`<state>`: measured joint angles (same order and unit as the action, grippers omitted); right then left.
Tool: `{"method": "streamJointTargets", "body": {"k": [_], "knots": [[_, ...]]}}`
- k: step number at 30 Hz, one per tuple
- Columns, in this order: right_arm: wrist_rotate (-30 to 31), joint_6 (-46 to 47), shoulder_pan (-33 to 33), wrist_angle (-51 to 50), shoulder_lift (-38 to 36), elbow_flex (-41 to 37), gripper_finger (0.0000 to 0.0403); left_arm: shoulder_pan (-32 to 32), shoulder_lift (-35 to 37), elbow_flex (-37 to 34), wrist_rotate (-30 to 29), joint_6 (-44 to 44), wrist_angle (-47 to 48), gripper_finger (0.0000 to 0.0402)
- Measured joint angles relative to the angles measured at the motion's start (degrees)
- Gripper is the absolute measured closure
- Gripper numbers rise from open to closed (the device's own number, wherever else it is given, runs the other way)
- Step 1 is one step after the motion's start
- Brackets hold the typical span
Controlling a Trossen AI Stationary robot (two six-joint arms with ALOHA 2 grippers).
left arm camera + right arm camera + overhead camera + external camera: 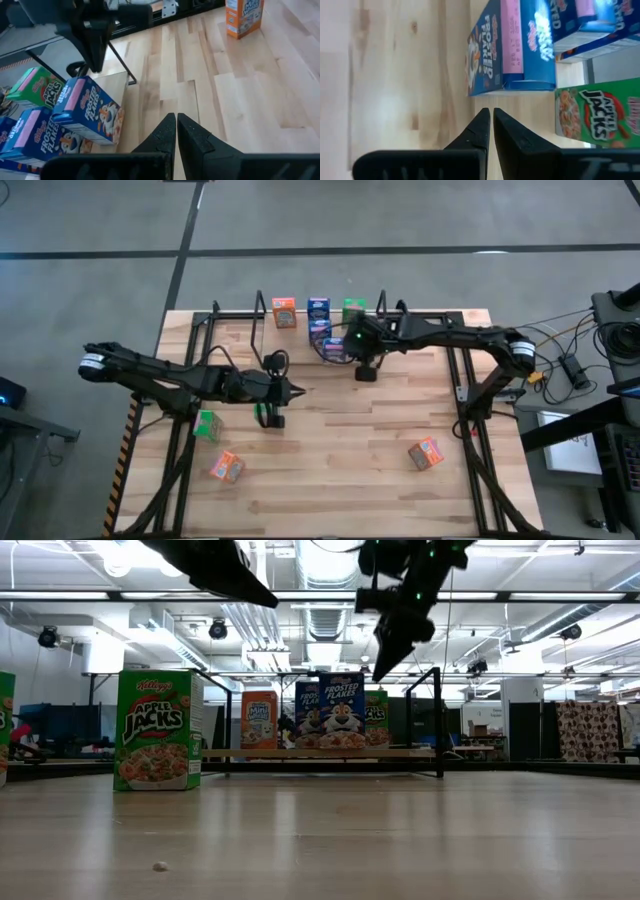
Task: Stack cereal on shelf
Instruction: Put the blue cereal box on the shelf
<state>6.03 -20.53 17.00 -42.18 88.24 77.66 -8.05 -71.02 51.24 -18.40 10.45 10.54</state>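
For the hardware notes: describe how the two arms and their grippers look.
Both arms are dark, jointed and slim. The left arm has a white band near its far end; the right arm shows a green light by the wrist. The left gripper and right gripper have black tapered fingers.

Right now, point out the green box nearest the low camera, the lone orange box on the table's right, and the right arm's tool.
Green Apple Jacks box (158, 730), low view, front label.
Orange box (426, 452), high view, top face.
Right tool (491, 116), right wrist view, between shut fingertips.
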Motion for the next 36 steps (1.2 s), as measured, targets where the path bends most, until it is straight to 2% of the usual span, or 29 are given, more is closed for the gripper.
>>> {"method": "streamJointTargets", "body": {"k": [4, 9, 15, 22, 28, 36], "knots": [[0.03, -1.1, 1.19, 5.95, 0.84, -3.58, 0.039, 0.02, 0.0, -0.13, -0.03, -0.47, -0.03, 0.0401], [0.12, -2.02, 2.03, 10.63, 1.59, -4.49, 0.039, 0.0, 0.0, -0.86, -0.2, -0.6, -0.29, 0.0401], [0.0, -3.67, 2.05, 15.8, 2.2, -4.53, 0.039, 0.83, 0.0, -2.51, -3.73, -0.87, -0.67, 0.0401], [0.06, -4.75, 2.16, 19.13, 4.23, -4.53, 0.039, 3.8, 0.0, -3.56, -5.14, -2.59, -0.65, 0.0402], [0.04, -5.69, 2.16, 22.14, 4.75, -4.51, 0.039, 7.19, 0.0, -4.46, -13.41, -3.19, -0.91, 0.0401], [0.06, -6.17, 2.16, 23.13, 4.67, -4.51, 0.039, 12.49, 0.0, -7.53, -13.95, -3.89, -6.56, 0.0401]]}}
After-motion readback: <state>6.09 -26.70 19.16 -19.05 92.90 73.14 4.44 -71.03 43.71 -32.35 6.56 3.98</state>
